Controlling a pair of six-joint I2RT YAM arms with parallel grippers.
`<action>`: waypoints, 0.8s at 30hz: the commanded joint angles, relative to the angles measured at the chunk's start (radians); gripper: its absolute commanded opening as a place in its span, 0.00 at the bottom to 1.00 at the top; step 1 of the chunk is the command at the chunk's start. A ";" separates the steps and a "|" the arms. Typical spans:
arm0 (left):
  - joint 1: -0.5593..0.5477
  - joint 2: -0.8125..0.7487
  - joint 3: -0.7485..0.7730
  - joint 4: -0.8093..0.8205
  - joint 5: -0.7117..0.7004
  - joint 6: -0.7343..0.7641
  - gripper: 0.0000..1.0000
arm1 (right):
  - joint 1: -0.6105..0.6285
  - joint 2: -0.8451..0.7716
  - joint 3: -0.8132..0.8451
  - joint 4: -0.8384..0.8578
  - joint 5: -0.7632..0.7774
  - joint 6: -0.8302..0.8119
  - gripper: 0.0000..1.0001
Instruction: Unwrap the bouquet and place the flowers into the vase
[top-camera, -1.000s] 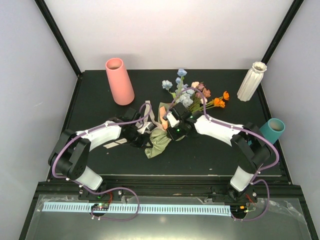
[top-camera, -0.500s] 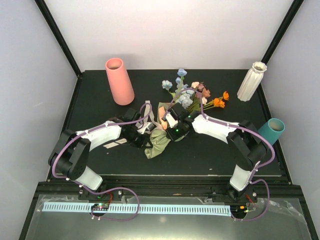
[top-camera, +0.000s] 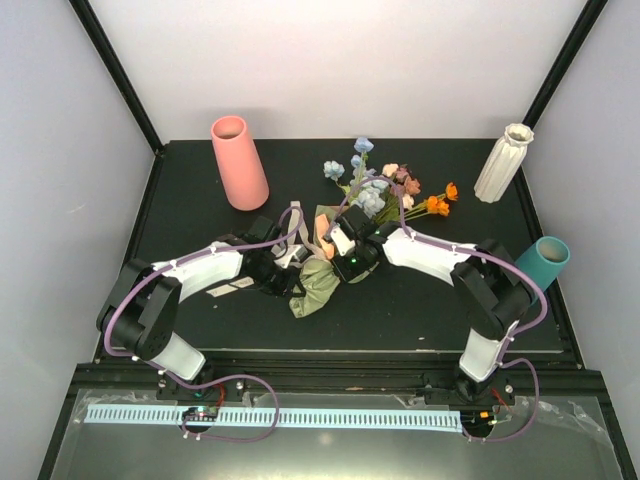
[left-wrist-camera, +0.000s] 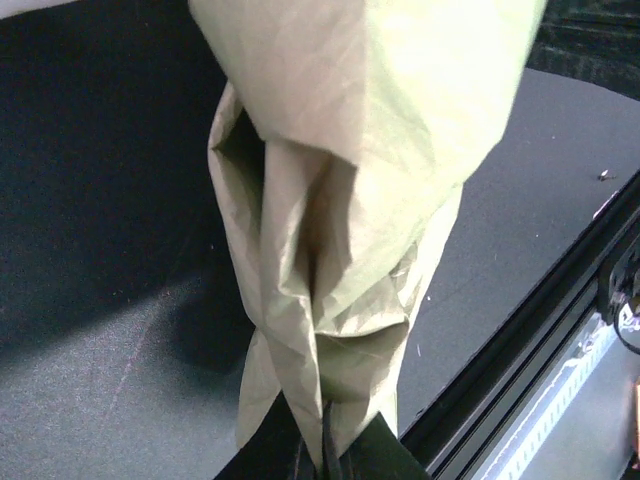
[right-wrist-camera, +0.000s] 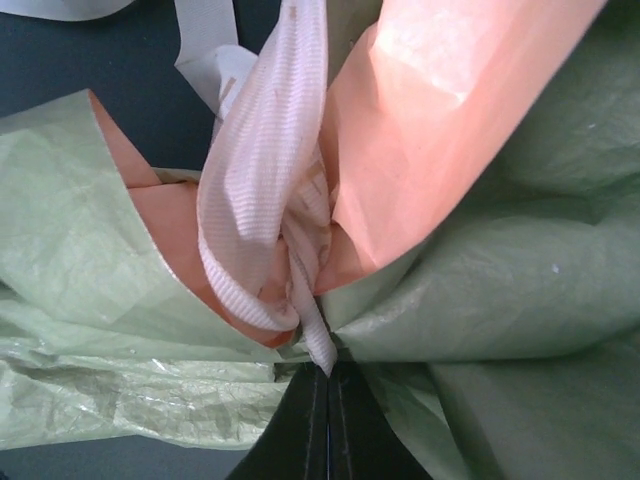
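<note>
And the right gripper (right-wrist-camera: 328, 392) snaps shut! Its jaws stood parted a moment ago. Now we see them meet on the end of the white ribbon (right-wrist-camera: 262, 200), right at the tips, where the paper sheet (right-wrist-camera: 450, 110) folds in on both sides. From above, we catch the gripper staying in place, and the elbow (top-camera: 490, 280) behind it swings a touch to the left.

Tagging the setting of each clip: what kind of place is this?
Most likely a lab robot test cell, not a home: a black-matted table boxed in by plain white panels on black frame posts, with a left arm and right arm bolted at its near edge.
</note>
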 joint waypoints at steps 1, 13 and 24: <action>0.002 -0.014 0.047 0.025 0.031 -0.093 0.02 | -0.003 -0.070 -0.007 -0.008 -0.016 -0.010 0.02; 0.162 -0.024 0.037 0.199 0.145 -0.346 0.02 | -0.005 -0.218 -0.193 0.017 0.029 0.003 0.02; 0.190 0.011 0.064 0.176 0.171 -0.276 0.02 | -0.004 -0.287 -0.256 0.016 0.047 0.010 0.02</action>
